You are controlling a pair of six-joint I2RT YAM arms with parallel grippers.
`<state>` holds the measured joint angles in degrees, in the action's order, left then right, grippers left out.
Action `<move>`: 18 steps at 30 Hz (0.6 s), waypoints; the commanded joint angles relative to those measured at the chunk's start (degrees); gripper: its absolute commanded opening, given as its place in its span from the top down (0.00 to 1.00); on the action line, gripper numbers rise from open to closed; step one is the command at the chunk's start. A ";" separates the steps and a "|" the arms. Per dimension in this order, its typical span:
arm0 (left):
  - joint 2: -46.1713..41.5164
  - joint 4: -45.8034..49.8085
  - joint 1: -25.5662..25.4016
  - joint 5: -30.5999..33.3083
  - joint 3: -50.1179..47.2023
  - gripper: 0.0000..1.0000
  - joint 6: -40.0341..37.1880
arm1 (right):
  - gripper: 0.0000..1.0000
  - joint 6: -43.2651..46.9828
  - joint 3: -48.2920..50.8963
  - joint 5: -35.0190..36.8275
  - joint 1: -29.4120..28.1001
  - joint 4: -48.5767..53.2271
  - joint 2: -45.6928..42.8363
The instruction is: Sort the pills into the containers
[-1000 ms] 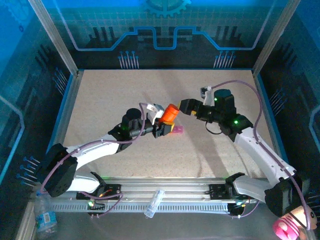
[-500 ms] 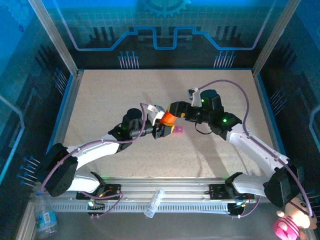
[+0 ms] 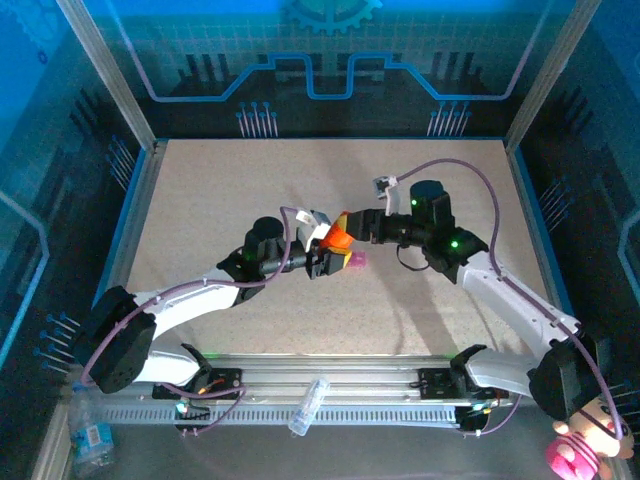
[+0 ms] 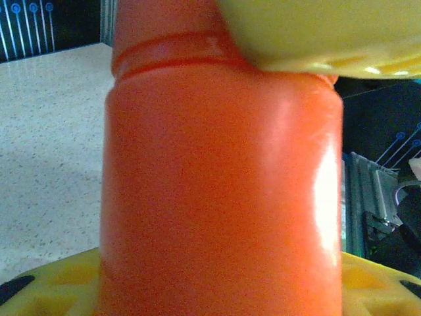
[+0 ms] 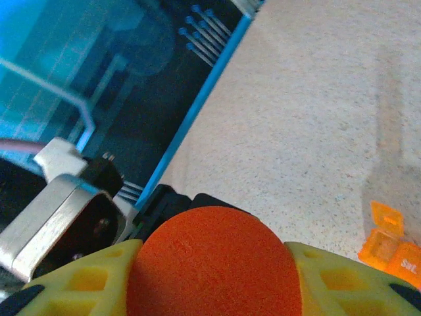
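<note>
From overhead, the orange bottle (image 3: 337, 239) is held above the table (image 3: 220, 190), lying tilted with its top toward the right. The left gripper (image 3: 328, 247) is clamped on its body from the bottle's left, and the right gripper (image 3: 348, 224) meets its top end from the bottle's right. The containers (image 3: 352, 260) lie on the table just below the bottle in this view, showing pink and orange.

The left wrist camera gives what the overhead cannot: the bottle's smooth orange wall (image 4: 223, 184) close up, a raised ring at its shoulder, and yellow fingers (image 4: 309, 33) pressed against it above and below. The left pincer is closed on the bottle.

The right wrist camera looks end-on at the bottle's round orange cap (image 5: 214, 260). Yellow ribbed fingers (image 5: 72, 280) sit against the cap on both sides with no gap showing, so the right pincer grips the bottle at the cap. Right of the cap in this view lie the small orange boxes of the containers (image 5: 389, 242), one with its lid raised.

A second ago the right gripper stood apart to the bottle's right, jaws wide, and more of the bottle was bare. Since then it has come in and closed over the top. The left arm, the bottle and the containers have kept their places.
</note>
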<state>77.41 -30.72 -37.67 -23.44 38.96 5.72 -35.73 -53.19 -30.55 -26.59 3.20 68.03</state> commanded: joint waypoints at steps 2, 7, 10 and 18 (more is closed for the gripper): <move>0.02 -2.23 0.32 -1.60 0.15 1.00 1.67 | 0.38 9.24 1.77 -13.51 4.26 -2.05 0.22; 0.29 -1.73 0.32 -1.27 0.05 1.00 1.27 | 0.11 0.69 2.30 -5.20 5.34 -0.70 -5.34; 0.28 -0.68 0.34 -0.77 0.04 1.00 0.21 | 0.09 -6.79 1.86 3.65 5.34 3.67 -7.91; 1.25 1.43 0.35 0.41 1.24 1.00 -1.48 | 0.08 -21.22 2.43 18.55 2.77 6.60 -9.55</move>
<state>78.08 -29.63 -37.54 -23.64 38.96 5.85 -50.76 -50.98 -18.63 -22.26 8.40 58.74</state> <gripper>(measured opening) 0.523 0.918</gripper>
